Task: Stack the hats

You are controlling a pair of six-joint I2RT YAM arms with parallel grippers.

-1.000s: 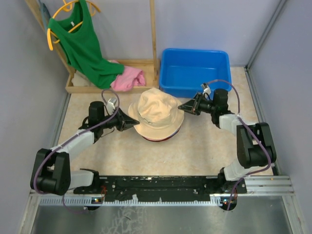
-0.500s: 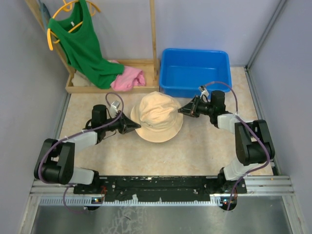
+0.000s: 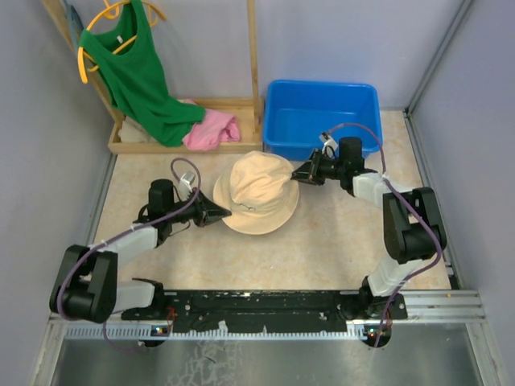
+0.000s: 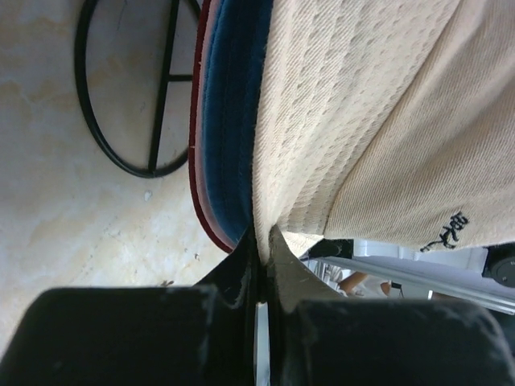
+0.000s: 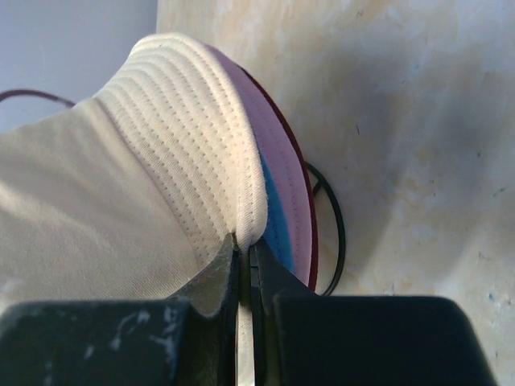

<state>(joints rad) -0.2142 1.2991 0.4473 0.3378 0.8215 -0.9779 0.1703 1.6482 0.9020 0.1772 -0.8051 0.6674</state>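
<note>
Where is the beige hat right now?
Top view: the beige hat sits mid-table, capping the other hats, near the left front corner of the blue tub, its brim pinched between the left gripper and the right gripper.

I've set the beige hat (image 3: pixel 256 193) lower over the stack. From above, the dark red hat (image 4: pixel 193 153) no longer peeks out. The left tool (image 3: pixel 228 214) slid nearer me, and the right tool (image 3: pixel 296 174) edged left.

The beige hat (image 3: pixel 259 195) is showing matt, nubby woven cloth, brim stitched; blue tub (image 3: pixel 322 112) looking smooth glossy plastic; rack (image 3: pixel 253 56) reading bare wood; tabletop (image 3: pixel 322 249) looking smooth, mottled.
</note>
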